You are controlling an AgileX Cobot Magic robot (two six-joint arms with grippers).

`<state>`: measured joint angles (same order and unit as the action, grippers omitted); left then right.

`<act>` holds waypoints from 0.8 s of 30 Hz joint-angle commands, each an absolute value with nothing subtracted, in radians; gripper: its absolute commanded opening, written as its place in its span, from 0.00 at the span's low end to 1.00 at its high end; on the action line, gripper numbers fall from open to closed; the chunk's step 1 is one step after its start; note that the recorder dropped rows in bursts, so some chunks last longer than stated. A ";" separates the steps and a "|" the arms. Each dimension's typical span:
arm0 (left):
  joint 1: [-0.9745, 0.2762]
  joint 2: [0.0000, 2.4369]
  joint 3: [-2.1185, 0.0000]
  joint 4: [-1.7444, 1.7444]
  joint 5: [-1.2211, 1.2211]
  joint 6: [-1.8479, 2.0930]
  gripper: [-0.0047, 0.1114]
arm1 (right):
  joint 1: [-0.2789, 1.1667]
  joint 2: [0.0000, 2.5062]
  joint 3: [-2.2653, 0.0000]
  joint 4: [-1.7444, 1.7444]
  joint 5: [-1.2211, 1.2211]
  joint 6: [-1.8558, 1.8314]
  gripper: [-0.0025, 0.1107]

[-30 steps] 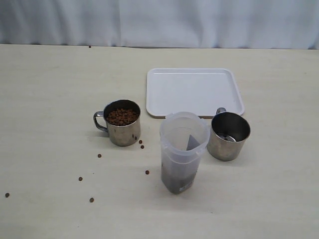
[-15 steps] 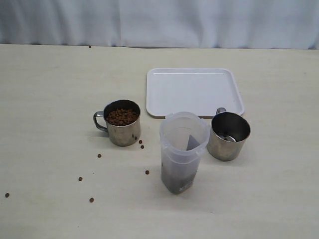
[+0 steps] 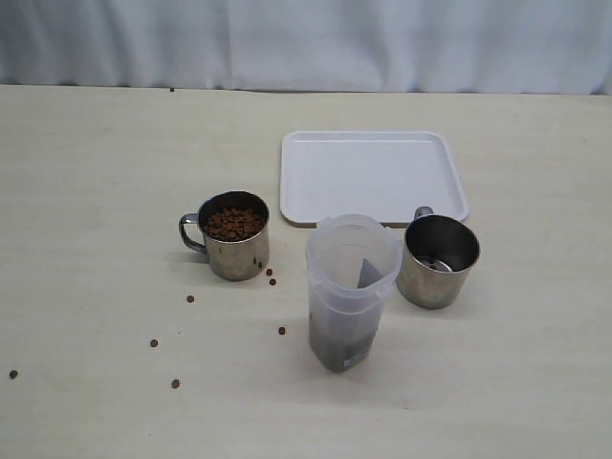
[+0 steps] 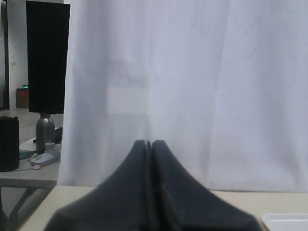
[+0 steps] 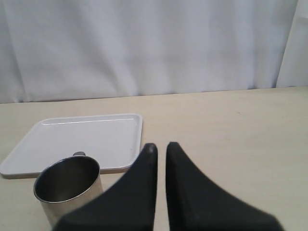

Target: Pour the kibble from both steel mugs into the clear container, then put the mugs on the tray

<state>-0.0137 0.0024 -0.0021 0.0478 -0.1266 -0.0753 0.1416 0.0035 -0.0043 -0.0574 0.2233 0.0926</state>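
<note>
Pale table (image 3: 96, 191), bearing everything. White tray (image 3: 373, 177), flat toward the far side. Clear container (image 3: 349, 287), upright just before the tray, dark layer at bottom. Steel mug (image 3: 234, 251) left of container, full of kibble (image 3: 232, 224); second steel mug (image 3: 438, 266) right of container, beside the tray's near corner, steel floor showing. Left gripper (image 4: 148, 144) and right gripper (image 5: 159, 147), fingers pressed together, gripping nothing. Stray pellets (image 3: 190, 299) scattered on table near full mug.

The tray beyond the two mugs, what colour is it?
The tray is plain white, with no pattern; the exterior view shows it best.
</note>
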 commanded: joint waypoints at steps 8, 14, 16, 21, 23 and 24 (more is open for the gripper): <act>-0.267 0.417 0.000 0.822 -0.332 -0.684 0.04 | 0.137 0.000 0.000 -0.067 0.230 0.091 0.07; -0.267 0.823 0.000 0.789 -0.528 -0.573 0.04 | 0.137 0.000 0.000 -0.067 0.230 0.091 0.07; -0.267 0.935 0.000 0.789 -0.608 -0.533 0.04 | 0.137 0.000 0.000 -0.067 0.230 0.091 0.07; -0.267 1.203 -0.019 0.789 -0.709 -0.449 0.22 | 0.137 0.000 0.000 -0.067 0.230 0.091 0.07; -0.267 1.300 -0.053 0.795 -0.766 -0.449 0.39 | 0.137 0.000 0.000 -0.067 0.230 0.091 0.07; -0.267 1.335 -0.068 0.801 -0.786 -0.449 0.46 | 0.137 0.000 0.000 -0.067 0.230 0.091 0.07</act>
